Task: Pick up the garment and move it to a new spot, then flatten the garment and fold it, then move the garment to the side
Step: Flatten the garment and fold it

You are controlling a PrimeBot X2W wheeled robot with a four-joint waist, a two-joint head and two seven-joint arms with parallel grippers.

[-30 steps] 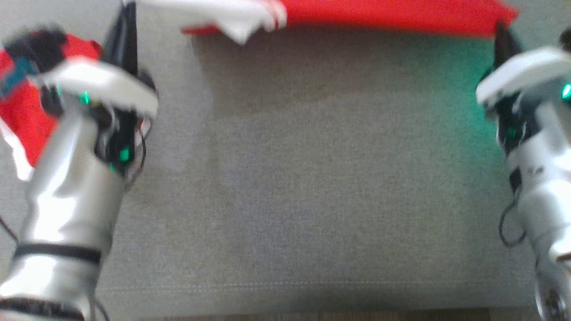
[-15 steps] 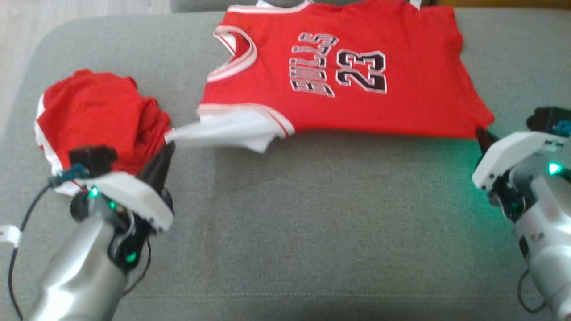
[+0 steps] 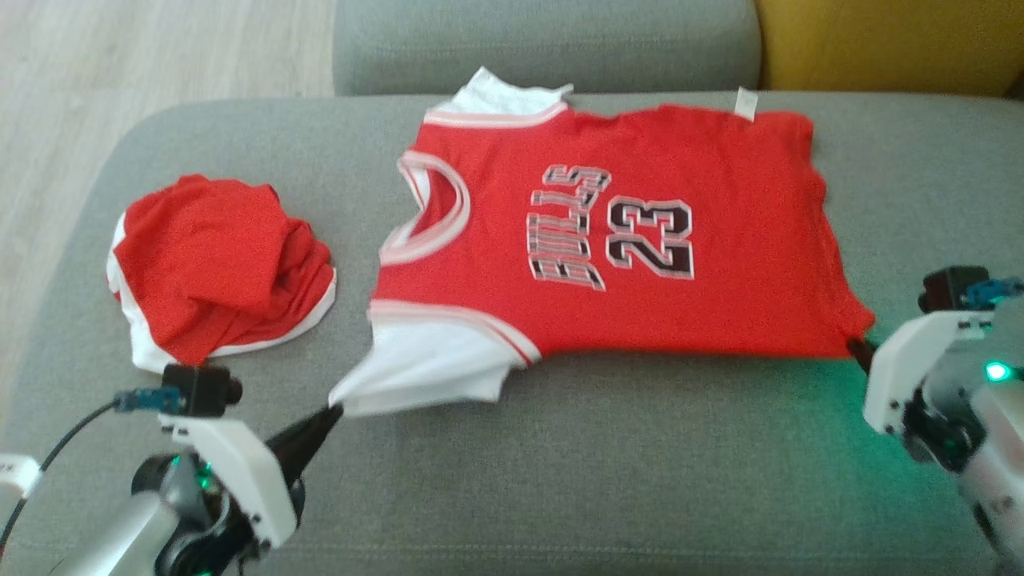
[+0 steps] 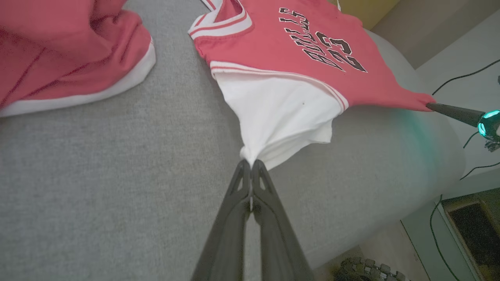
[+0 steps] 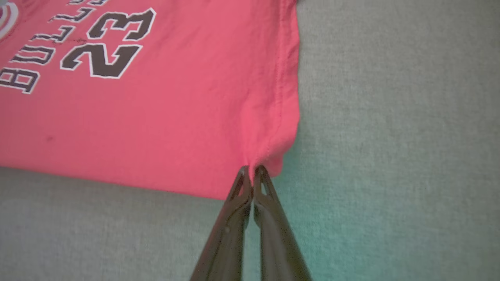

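Garment point(image 3: 624, 240), a red jersey w/ "23" on the front, lies spread print-up across the grey sofa seat point(image 3: 560, 480), neck toward our left, hem toward our right. We hold it at both near corners. The left fingers point(image 4: 246, 168) are pressed together on the tip of the white sleeve point(image 4: 273, 113), which is bunched to a point & pulled out toward us. The right fingers point(image 5: 246, 171) are pinched tight on the near hem corner, cloth puckered at the tips. The near edge runs fairly straight btw the two grips.

Progress, as we judge it: pick-up & move to a new spot look done, since it sits mid-seat, apart from the crumpled red-and-white bundle point(image 3: 216, 264) on our left. Flattening looks mostly done: body smooth, far edge a bit wavy, a white label point(image 3: 746, 104) sticking out at the far hem corner, near sleeve not yet laid down. Left to do: let that sleeve settle flat, then the fold (not begun, no layer turned over), then shift the folded piece to the side. Approx a third to half through, we'd say.
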